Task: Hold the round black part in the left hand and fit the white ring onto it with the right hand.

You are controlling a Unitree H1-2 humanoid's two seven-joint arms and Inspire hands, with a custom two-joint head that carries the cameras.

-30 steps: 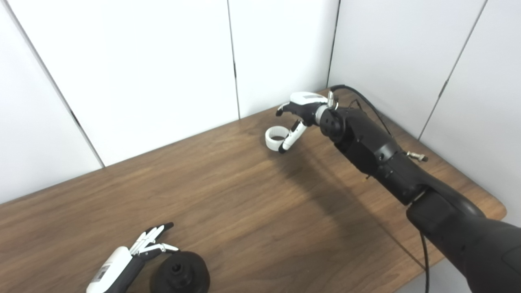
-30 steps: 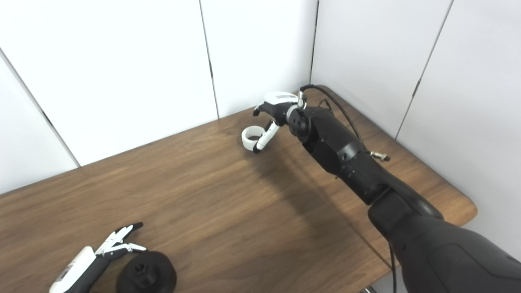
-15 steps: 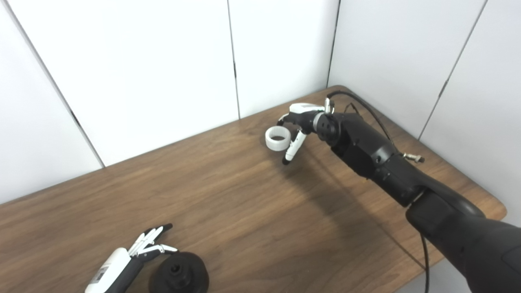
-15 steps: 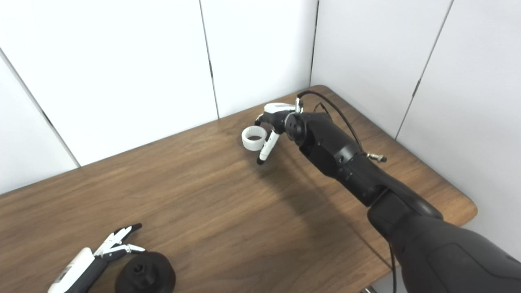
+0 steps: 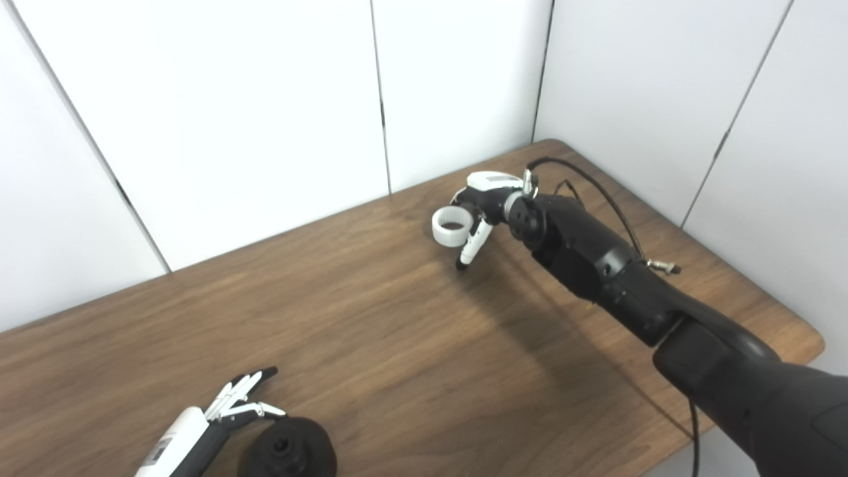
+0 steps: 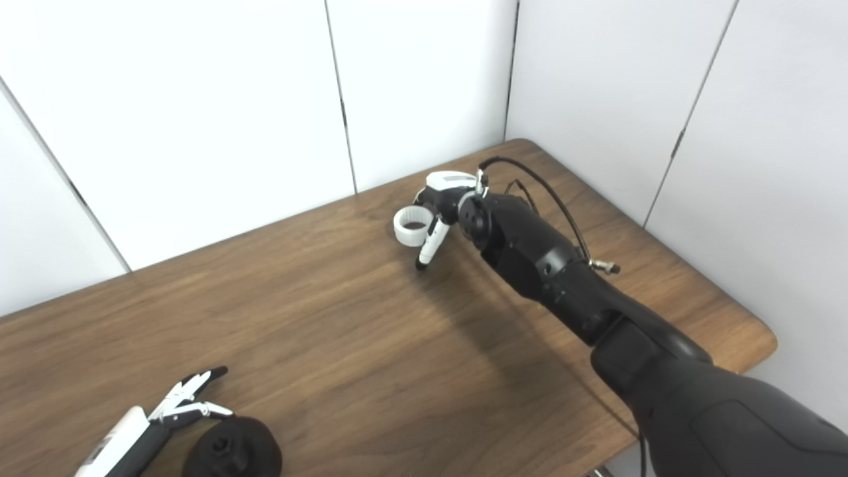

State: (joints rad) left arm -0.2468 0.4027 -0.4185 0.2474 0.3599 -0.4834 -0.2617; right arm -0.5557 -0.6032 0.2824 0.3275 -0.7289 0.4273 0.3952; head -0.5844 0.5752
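While my right hand (image 5: 487,199) is closing on the white ring (image 5: 452,226) at its fingertips, grasp unconfirmed, my left hand (image 5: 228,405) lies spread just beside the round black part (image 5: 287,454), so pickup and fitting both remain.
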